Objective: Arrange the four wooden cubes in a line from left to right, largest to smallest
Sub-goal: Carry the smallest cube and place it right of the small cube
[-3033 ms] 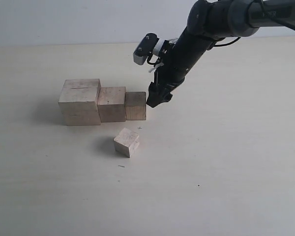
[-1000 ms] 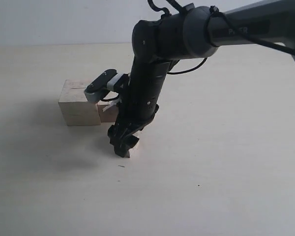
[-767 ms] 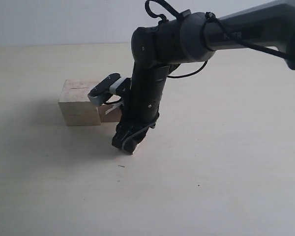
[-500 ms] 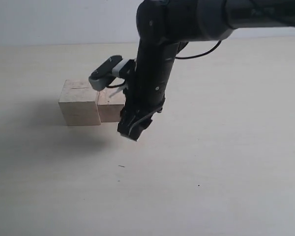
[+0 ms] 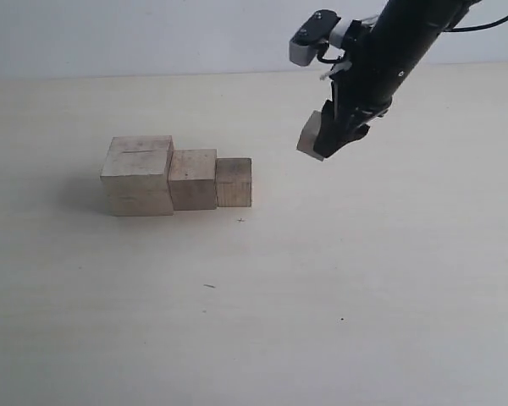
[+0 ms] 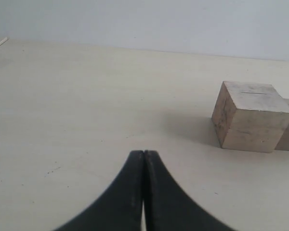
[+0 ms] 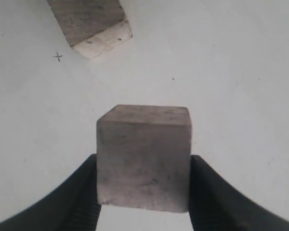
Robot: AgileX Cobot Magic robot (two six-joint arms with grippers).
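Note:
Three pale wooden cubes stand in a touching row on the table: the largest cube with a thin dark crack on top, a middle cube, and a smaller cube at the right end. The smallest cube hangs in the air to the right of the row, with my right gripper shut on it. In the right wrist view that cube sits between the two black fingers, and the row's end cube lies below. My left gripper is shut and empty, with the largest cube ahead of it.
The pale tabletop carries a tiny cross mark just in front of the row and a few dark specks. A light wall runs along the table's far edge. My right arm reaches in from the upper right.
My right gripper closed on the smallest cube where it lay in front of the row, lifted it, and carried it up and to the right. The row of three has not moved.

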